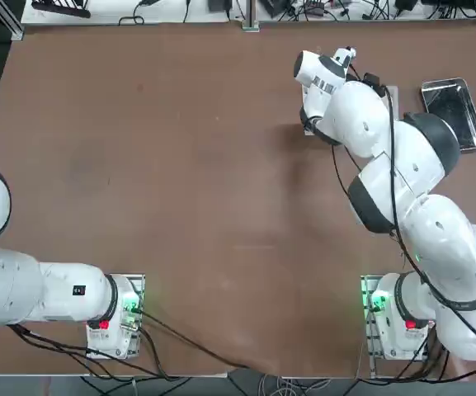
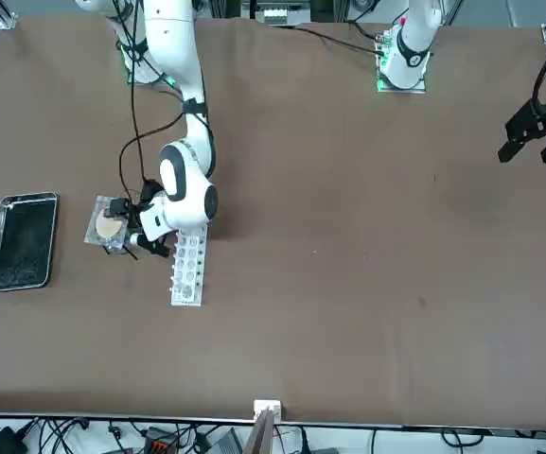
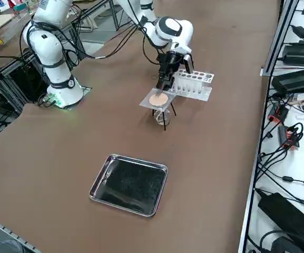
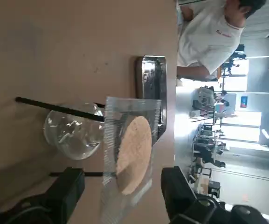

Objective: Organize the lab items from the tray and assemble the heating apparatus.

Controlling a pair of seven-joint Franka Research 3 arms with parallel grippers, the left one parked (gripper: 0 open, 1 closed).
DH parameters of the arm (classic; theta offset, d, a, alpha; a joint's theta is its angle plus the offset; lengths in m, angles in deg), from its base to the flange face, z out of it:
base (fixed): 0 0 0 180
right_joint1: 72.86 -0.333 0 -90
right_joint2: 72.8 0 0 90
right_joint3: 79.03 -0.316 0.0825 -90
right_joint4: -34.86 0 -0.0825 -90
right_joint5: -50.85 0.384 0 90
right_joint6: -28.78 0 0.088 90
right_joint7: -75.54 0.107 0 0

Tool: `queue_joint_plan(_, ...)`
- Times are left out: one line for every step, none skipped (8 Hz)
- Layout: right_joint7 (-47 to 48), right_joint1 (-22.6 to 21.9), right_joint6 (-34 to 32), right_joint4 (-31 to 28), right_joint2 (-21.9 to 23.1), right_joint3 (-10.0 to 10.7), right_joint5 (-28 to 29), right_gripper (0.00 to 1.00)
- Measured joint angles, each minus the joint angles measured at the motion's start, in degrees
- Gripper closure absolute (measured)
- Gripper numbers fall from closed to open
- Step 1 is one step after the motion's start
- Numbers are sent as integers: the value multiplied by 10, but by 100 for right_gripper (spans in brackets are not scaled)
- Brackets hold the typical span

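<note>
The right gripper [image 4: 122, 196] stands open, its 2 fingers [image 4: 66, 186] straddling the mesh pad [image 3: 158, 99] atop the tripod [image 4: 59, 109] over the burner bottle [image 4: 71, 135], beside the tube rack [image 2: 188, 268]. A careless withdrawal could knock the mesh off. The tray [image 3: 129, 184] sits apart, empty.

Mesh pad [image 4: 132, 151] atop tripod [image 4: 59, 108] over burner [image 4: 73, 133], fingers [image 4: 64, 191] apart, prob. clear.
</note>
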Motion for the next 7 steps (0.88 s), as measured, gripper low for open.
queue_joint_plan(-4,0,0,9,0,-1,18,0)
queue_joint_plan(-8,0,0,16,0,-1,35,0)
queue_joint_plan(-26,-1,-4,23,0,-2,51,0)
queue_joint_plan(-51,-2,-17,33,2,1,59,0)
queue_joint_plan(-68,-4,-35,44,5,9,69,0)
queue_joint_plan(-82,-5,-56,60,12,16,85,0)
queue_joint_plan(-108,-6,-87,80,23,26,104,0)
